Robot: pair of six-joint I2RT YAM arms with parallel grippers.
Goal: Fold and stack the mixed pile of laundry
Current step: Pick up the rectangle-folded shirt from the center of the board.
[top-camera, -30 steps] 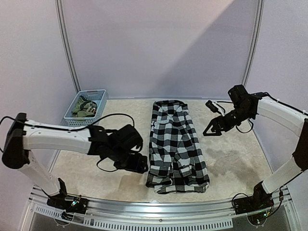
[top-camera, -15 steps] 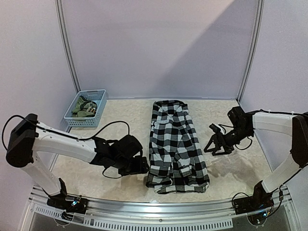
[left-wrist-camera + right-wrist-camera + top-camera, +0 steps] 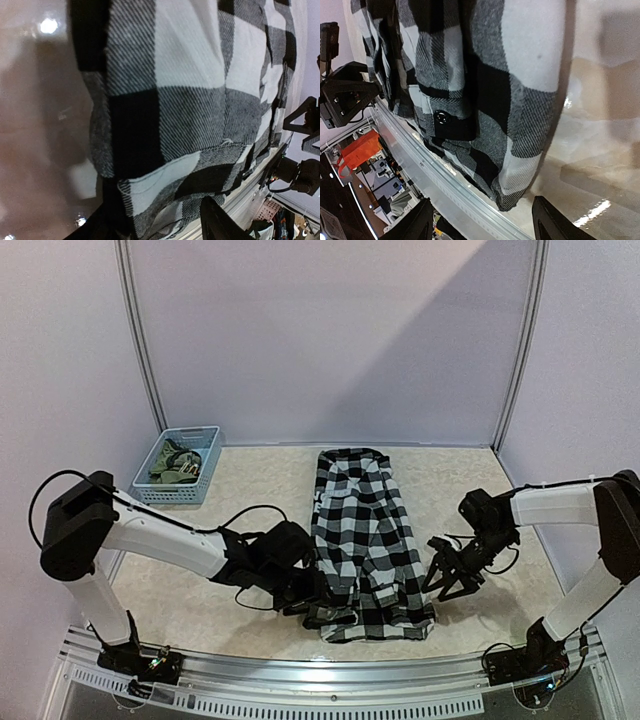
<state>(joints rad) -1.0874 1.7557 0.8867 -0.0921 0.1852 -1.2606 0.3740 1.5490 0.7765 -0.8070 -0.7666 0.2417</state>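
Black-and-white checked cloth shirt (image 3: 365, 540) is lying lengthwise, near-to-far, on the beige table (image 3: 250, 490), left gripper (image 3: 320, 610) and right gripper (image 3: 445, 585) flanking its near hem; left wrist: part-open jaws straddling the near-left corner, clamping nothing; right wrist: jaws likewise straddling the near-right corner.

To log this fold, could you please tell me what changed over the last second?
Both grippers moved in on the near corners of the checked shirt: the left gripper slid right, the right gripper came toward the near edge. Each straddles a corner with open jaws, gripping nothing yet. The shirt and the basket stayed put.
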